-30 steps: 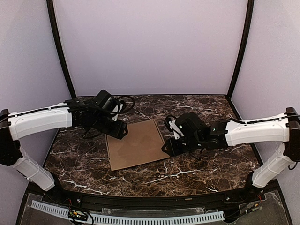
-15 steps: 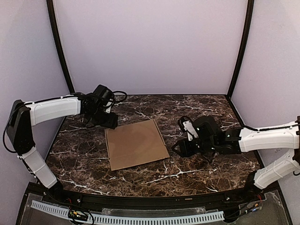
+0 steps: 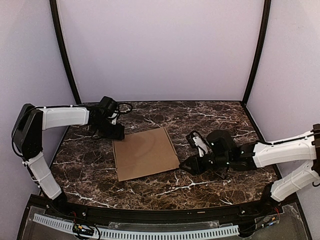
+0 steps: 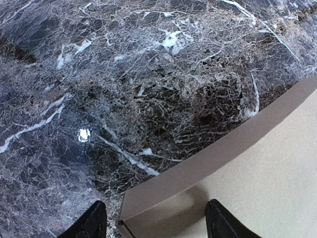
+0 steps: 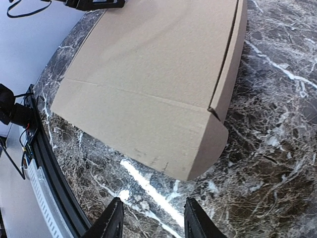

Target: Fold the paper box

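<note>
The closed cardboard box [image 3: 145,153] lies flat, left fingers [image 4: 93,224] released at its far-left corner, right fingers [image 5: 111,222] released beside its near-right corner.

A dark marble desk [image 3: 215,112], veined white, fills the middle of the frame. Pale lilac walls [image 3: 160,50] rise behind it between two black poles [image 3: 64,50]. A white slotted strip [image 3: 150,234] crosses the bottom edge.

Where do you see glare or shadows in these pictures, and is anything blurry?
Left wrist: a small bright glare spot on the marble table, a soft shadow on the paper box by its corner. Right wrist: a small glare spot beside a white vein on the table below the box's corner, straight edges bowed by the wide lens. Top external: even light, sharp, only faint shadows.
</note>
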`<state>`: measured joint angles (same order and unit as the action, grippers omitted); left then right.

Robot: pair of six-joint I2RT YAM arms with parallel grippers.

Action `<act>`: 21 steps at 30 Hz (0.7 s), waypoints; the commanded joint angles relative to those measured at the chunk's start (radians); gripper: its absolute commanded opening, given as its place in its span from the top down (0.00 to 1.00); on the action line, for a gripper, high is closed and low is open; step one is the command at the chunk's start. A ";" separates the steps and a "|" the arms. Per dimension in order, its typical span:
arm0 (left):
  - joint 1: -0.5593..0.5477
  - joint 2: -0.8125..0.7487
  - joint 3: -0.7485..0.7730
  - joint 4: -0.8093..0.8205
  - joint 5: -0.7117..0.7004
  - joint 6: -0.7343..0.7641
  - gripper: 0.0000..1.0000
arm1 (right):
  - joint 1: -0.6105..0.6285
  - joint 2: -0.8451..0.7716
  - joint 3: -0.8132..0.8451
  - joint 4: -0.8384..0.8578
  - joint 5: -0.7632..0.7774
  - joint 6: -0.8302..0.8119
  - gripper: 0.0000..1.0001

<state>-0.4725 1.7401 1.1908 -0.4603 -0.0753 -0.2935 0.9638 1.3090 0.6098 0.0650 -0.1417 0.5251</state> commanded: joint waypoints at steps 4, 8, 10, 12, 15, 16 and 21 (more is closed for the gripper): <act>0.011 -0.007 -0.097 0.042 0.059 -0.036 0.36 | 0.059 0.067 0.008 0.044 -0.031 0.045 0.61; 0.011 -0.053 -0.191 0.069 0.072 -0.059 0.38 | 0.065 0.086 0.011 0.035 0.004 0.074 0.61; 0.011 -0.089 -0.230 0.080 0.114 -0.072 0.39 | 0.065 0.093 0.020 0.021 0.023 0.083 0.61; 0.011 -0.115 -0.268 0.088 0.135 -0.084 0.40 | 0.065 0.104 0.035 0.002 0.039 0.086 0.61; 0.011 -0.153 -0.324 0.109 0.162 -0.104 0.43 | 0.063 0.116 0.056 -0.023 0.065 0.079 0.60; 0.010 -0.171 -0.354 0.115 0.171 -0.109 0.44 | 0.063 0.115 0.060 -0.029 0.071 0.073 0.60; 0.009 -0.243 -0.442 0.132 0.199 -0.132 0.48 | 0.062 0.069 0.054 -0.058 0.093 0.024 0.59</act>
<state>-0.4625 1.5192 0.8482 -0.2089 0.0742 -0.4049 1.0206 1.4158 0.6510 0.0437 -0.0910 0.5861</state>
